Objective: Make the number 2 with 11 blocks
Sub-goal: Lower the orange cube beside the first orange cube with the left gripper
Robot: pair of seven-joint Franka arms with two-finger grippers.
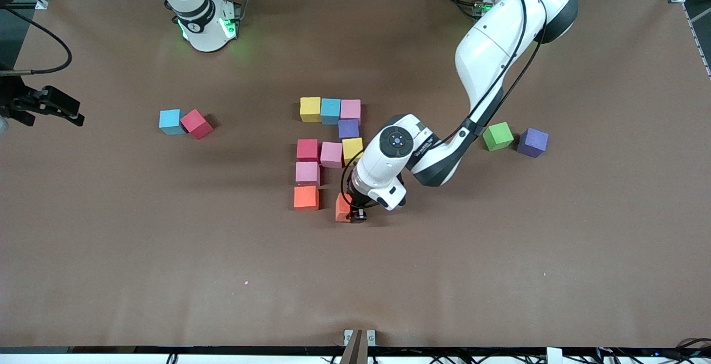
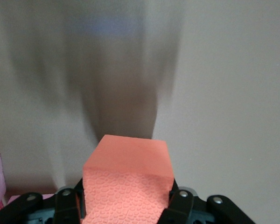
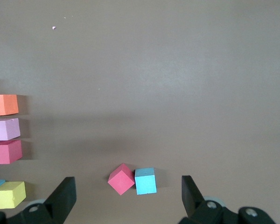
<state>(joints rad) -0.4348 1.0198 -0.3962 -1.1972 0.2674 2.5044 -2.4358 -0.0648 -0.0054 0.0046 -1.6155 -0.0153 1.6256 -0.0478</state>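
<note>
orange cube pinched in left claw at the foot of the 2

table point(image 1: 166, 275): brown mat, holds everything.

left arm point(image 1: 489, 58): comes from its base at the top of the front view, bends down over the mat, wrist beside the digit on the left arm's side.

right arm point(image 1: 200, 19): waits by its base; right gripper point(image 3: 128, 196) up in the air over the mat, jaws spread wide, nothing betw. them.

the number 2 point(image 1: 328, 150): landmark, mid-table, partly built. farthest row from front cam: yellow, blue, pink. next row: one purple cube under the pink. mid row: red, pink, yellow. then one pink cube under the red, then an orange cube point(image 1: 306, 197) as the start of the nearest row.

left gripper point(image 1: 357, 215): a little above the mat, at the nearest row of the 2, toward the left arm's end from that placed orange cube w/ a gap betw. jaws closed in on a 2nd orange block point(image 2: 127, 179), one finger on each side face; cube sits betw. the fingertips, top face showing.

spare cubes: blue point(image 1: 170, 121) + red point(image 1: 196, 124) touching, well apart from the 2 toward the right arm's end; green point(image 1: 497, 136) + purple point(image 1: 533, 142) near each other, toward the left arm's end from the 2.
</note>
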